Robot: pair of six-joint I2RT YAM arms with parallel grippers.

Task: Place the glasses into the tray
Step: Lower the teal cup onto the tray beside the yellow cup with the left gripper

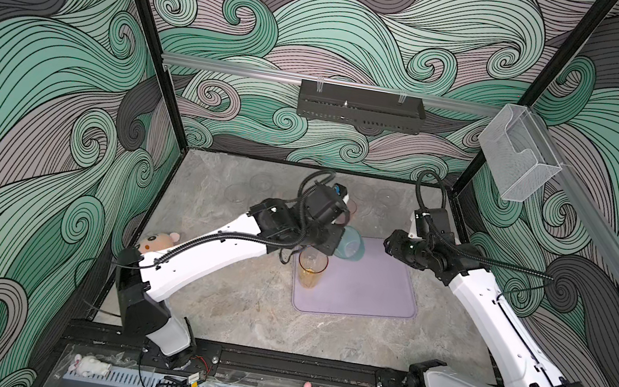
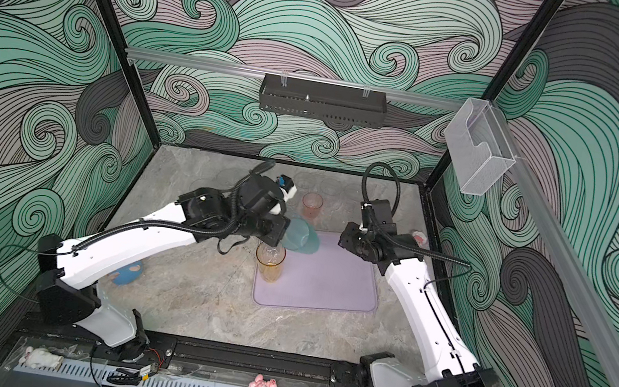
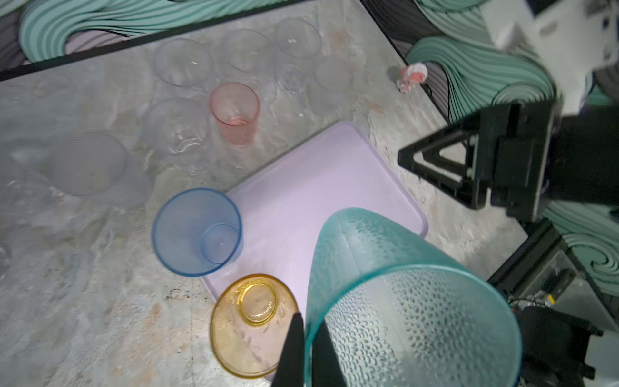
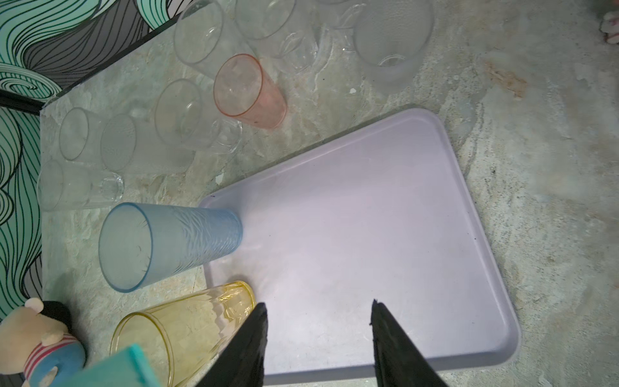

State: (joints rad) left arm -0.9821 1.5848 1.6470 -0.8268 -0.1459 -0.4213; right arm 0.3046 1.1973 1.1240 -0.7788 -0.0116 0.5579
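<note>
At the lower edge of the left wrist view, the left pincer (image 3: 307, 323) is pinched tight on the wall of the teal glass (image 3: 402, 301), one finger outside the rim and one inside. The glass fills the lower right of that frame and is tilted. Its mouth faces the camera, and its long axis runs up and left toward the tray (image 3: 318, 187), base leading.

Just left of it stands the amber glass (image 3: 254, 325), and further up the blue glass (image 3: 197, 231), both upright along the tray's lower left edge in that frame. I judge the bare lilac floor up and right of them to be the spot. The glass must be swung upright before it goes down.

The right pincer (image 4: 318, 303) hovers about half open and empty over the tray, but the left arm has the load. Farthest off, toward the upper left, the pink glass (image 3: 236, 112) and the clear glasses (image 3: 182, 62) stand on the tabletop (image 3: 83, 318), off the tray.
</note>
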